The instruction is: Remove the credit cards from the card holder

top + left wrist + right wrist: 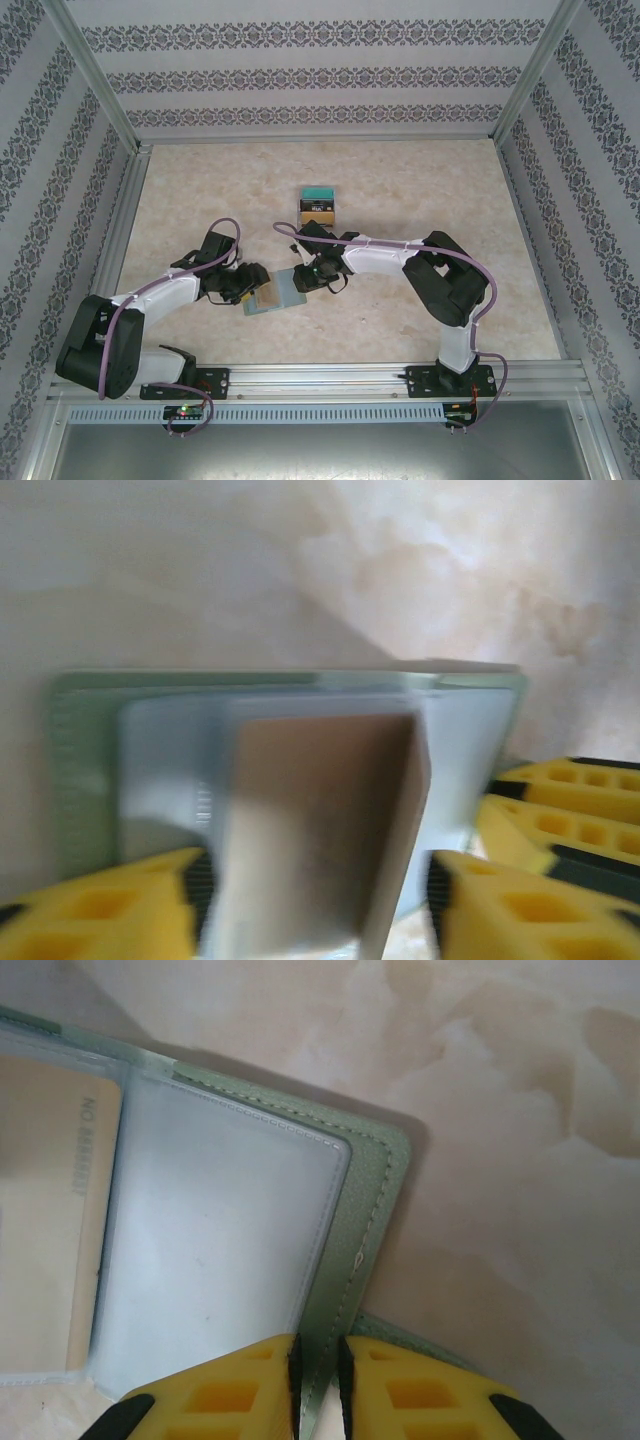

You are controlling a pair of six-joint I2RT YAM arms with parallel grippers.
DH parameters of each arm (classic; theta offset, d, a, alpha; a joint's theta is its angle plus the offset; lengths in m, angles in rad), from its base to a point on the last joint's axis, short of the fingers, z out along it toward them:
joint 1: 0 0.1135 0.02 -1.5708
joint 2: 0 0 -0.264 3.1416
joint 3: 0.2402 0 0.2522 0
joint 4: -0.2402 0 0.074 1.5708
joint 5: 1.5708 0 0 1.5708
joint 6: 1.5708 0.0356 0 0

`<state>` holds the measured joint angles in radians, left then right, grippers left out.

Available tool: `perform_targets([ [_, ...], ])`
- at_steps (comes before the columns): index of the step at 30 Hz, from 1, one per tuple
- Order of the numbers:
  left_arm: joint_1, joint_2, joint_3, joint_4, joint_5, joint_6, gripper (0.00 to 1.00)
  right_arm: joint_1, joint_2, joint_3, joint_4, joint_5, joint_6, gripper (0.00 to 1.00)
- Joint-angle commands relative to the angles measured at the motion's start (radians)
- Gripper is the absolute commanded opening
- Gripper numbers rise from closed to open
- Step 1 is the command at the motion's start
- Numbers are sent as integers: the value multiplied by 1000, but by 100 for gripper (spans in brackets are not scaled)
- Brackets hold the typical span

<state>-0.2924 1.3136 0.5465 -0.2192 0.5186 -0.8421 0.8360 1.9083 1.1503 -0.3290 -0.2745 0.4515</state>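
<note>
The grey-green card holder (284,292) lies open on the table between my two arms, its clear pockets (220,1240) facing up. An orange-brown credit card (320,820) sticks up out of a pocket, tilted and blurred, between the yellow fingers of my left gripper (315,905). Those fingers stand apart, with a thin gap beside the card. My right gripper (318,1385) is shut on the holder's stitched green edge (370,1220). In the right wrist view the pale orange card (50,1210) with printed digits sits in the left pocket.
A clear upright stand (318,205) holding teal and dark cards is on the table behind the holder. My right gripper's yellow fingers (570,800) reach into the left wrist view at the holder's right edge. Patterned walls and metal rails ring the marbled table (450,200).
</note>
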Motion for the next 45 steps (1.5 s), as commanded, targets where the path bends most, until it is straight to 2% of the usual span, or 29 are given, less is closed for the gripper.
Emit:
perform_targets([
  [1, -20, 26, -19, 47, 43, -4, 88, 26, 54, 1, -13, -2, 22, 23],
  [5, -27, 41, -30, 98, 81, -14, 97, 26, 55, 1, -13, -5, 24, 24],
  [9, -31, 49, -29, 119, 101, -19, 100, 27, 54, -1, -10, -6, 27, 26],
  [16, -39, 40, -31, 176, 140, -44, 100, 28, 57, -2, -8, -11, 32, 27],
  [25, -43, -75, -11, 124, 121, -22, 99, 27, 60, -4, -8, -9, 32, 27],
  [32, -72, -34, 0, 174, 158, -27, 98, 26, 62, -4, -4, -9, 35, 27],
  [45, -98, -4, 26, 138, 130, -13, 98, 26, 61, -6, -6, -7, 34, 27],
])
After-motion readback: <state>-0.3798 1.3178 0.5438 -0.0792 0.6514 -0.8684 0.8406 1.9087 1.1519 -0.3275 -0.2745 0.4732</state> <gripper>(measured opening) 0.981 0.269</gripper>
